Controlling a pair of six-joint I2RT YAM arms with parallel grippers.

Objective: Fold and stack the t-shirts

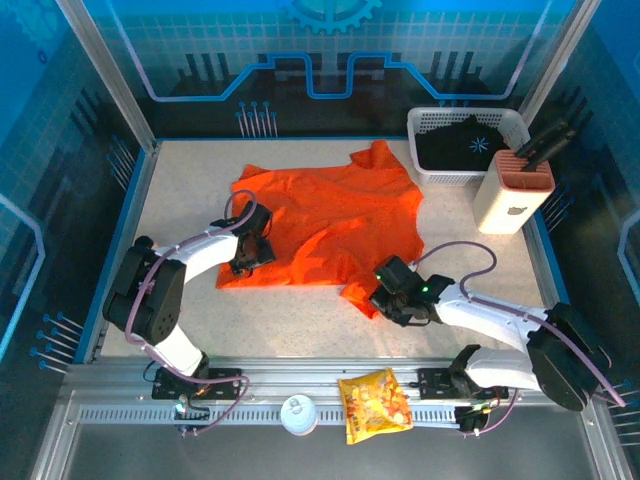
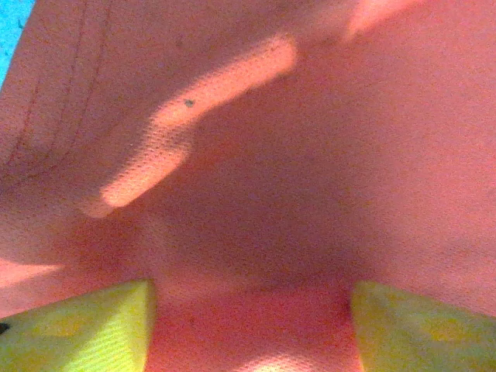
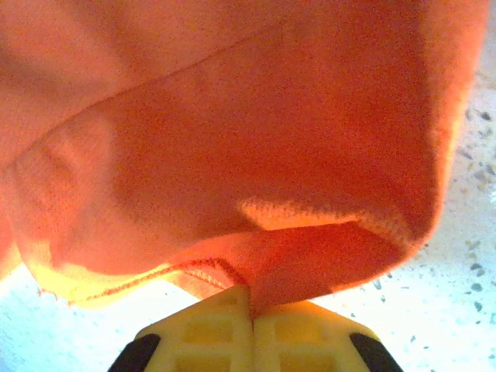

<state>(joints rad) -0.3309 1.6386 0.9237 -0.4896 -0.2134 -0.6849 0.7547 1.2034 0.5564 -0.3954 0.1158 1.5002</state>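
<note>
I see a plain bright orange t-shirt (image 1: 330, 225), no print; black shirt (image 1: 465, 143) with small pale-blue starburst. Basket (image 1: 447, 176) white, lattice. Table (image 1: 180, 190) beige, dark-speckled. Snack bag (image 1: 375, 403) glossy yellow-orange. Holder (image 1: 505, 205) white, salmon top.

T-shirt (image 1: 330, 225) lies on table (image 1: 190, 180); second shirt (image 1: 465, 145) in basket (image 1: 450, 177) behind it.

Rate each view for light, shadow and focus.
Top external: sharp, evenly lit, orange t-shirt crisp. Left wrist: soft focus, the shirt mostly shadowed with bright light streaks, left gripper blurred. Right wrist: the shirt glows close up, table washed out pale, right gripper clearer.
</note>
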